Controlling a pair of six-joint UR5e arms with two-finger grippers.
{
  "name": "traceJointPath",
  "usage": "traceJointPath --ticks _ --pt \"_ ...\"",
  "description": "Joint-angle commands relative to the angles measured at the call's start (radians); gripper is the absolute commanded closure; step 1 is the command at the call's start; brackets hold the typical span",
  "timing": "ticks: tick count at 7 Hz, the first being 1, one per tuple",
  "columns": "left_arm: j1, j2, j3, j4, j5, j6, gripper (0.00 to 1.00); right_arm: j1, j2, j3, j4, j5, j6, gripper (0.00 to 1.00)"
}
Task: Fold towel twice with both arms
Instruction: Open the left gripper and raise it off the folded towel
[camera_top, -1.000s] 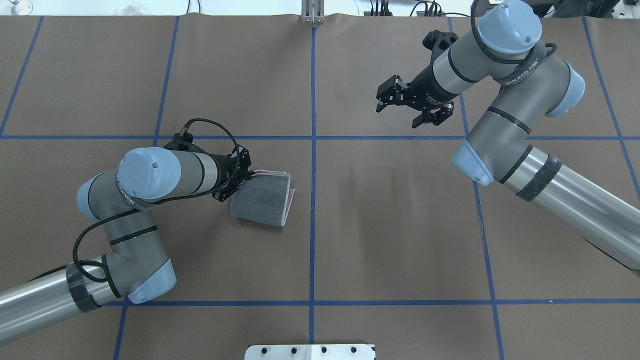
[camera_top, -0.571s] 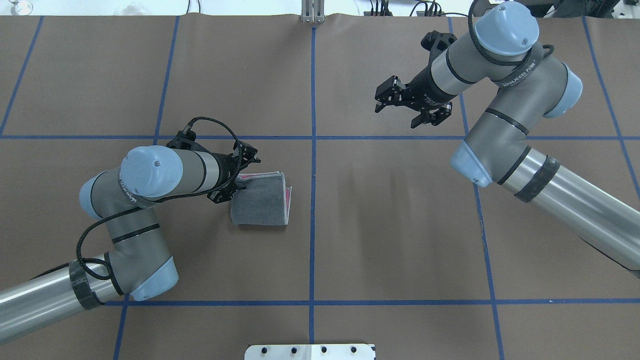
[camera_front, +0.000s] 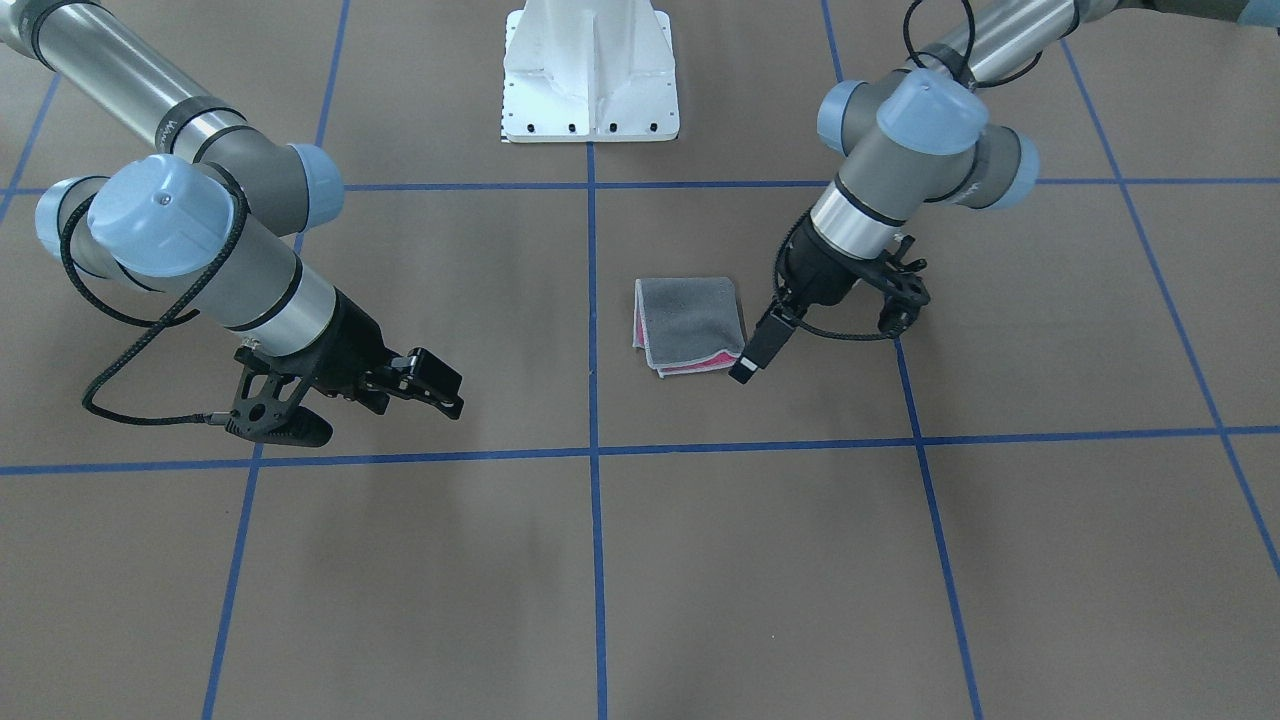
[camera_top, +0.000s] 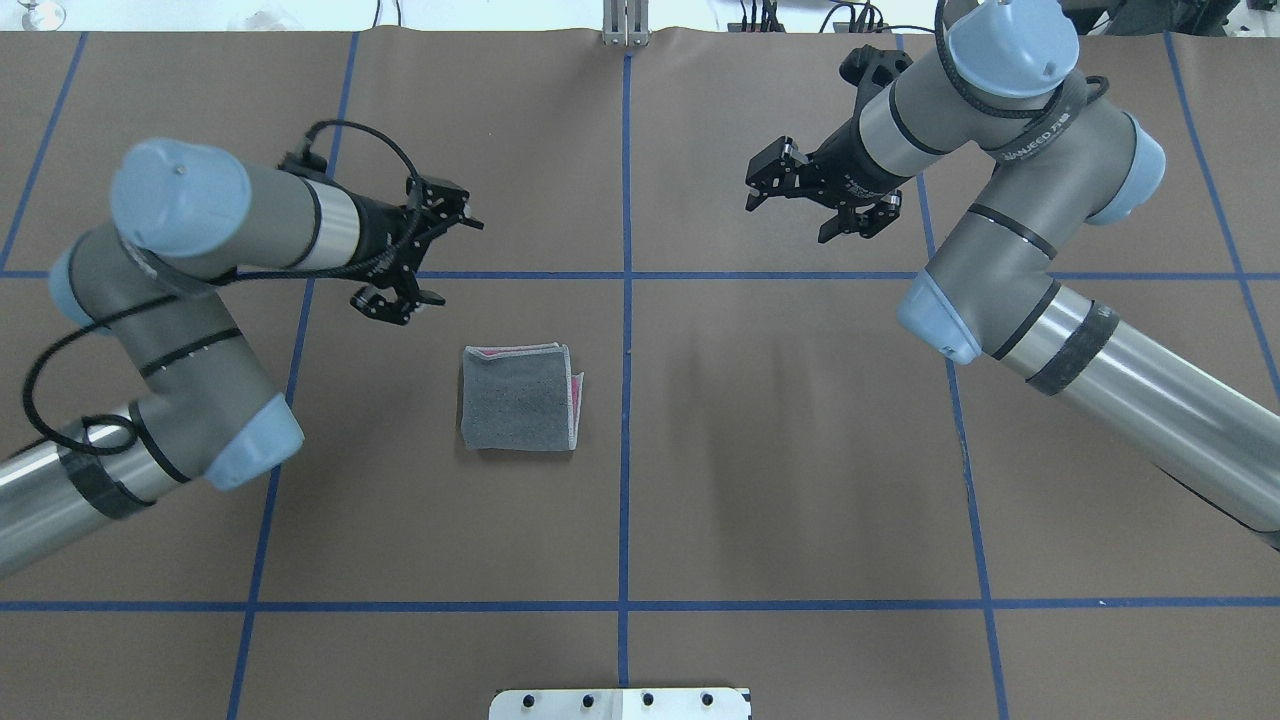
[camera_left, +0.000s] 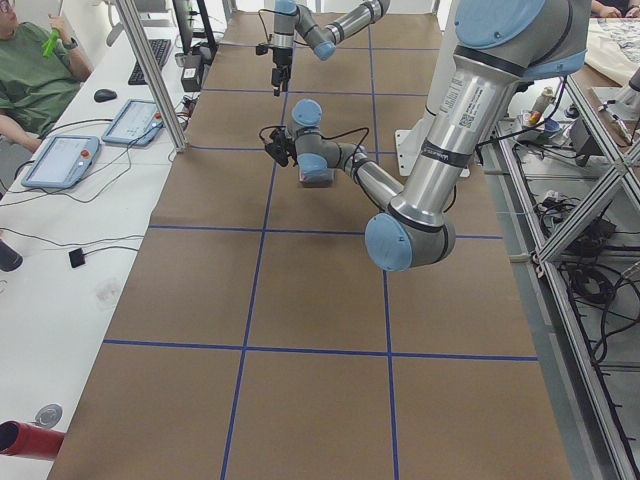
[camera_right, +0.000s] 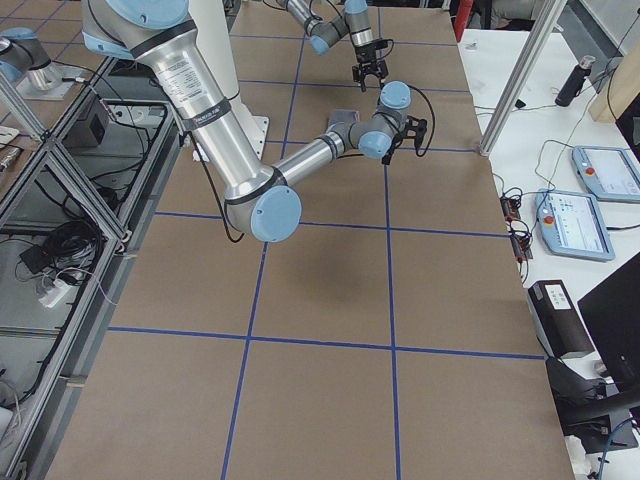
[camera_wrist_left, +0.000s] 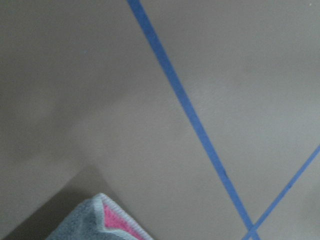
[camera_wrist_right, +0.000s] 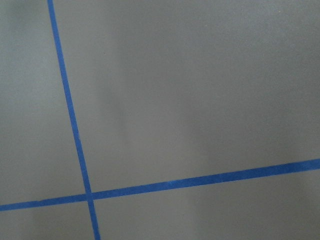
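The towel (camera_top: 520, 398) lies flat on the brown table as a small folded square, grey face up, with pink showing at its far and right edges. It also shows in the front view (camera_front: 690, 322), and one corner shows in the left wrist view (camera_wrist_left: 107, 225). My left gripper (camera_top: 450, 258) is open and empty, off the towel's far left corner and not touching it. In the front view the left gripper (camera_front: 826, 330) stands beside the towel. My right gripper (camera_top: 790, 215) is open and empty, over the far right part of the table, well away from the towel.
The white pedestal base (camera_front: 590, 80) stands at the robot's edge of the table. Blue tape lines (camera_top: 627, 300) divide the brown mat into squares. A seated operator (camera_left: 30, 70) and control tablets (camera_left: 60, 160) are at a side bench.
My left gripper has let go of the towel's corner, opened and pulled back to the far left. The towel has settled flat. My right gripper has drifted slightly farther away.
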Motion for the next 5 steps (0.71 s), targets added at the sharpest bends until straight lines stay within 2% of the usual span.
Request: traceJointPath --ticks 1,4,5 --pt "-0.173 0.03 -0.016 0.089 -0.124 0.309 0.0 0.078 -0.022 -0.005 -0.042 -0.023 -0.131 0.01" --pt "-0.345 0.112 -0.071 0.415 -0.117 0.984 0.0 0.224 -0.047 0.001 -0.341 -0.032 -0.617 0.01" --pt "-0.412 0.192 -0.061 0.442 -0.12 1.331 0.0 0.264 -0.105 -0.001 -0.357 -0.043 -0.782 0.01"
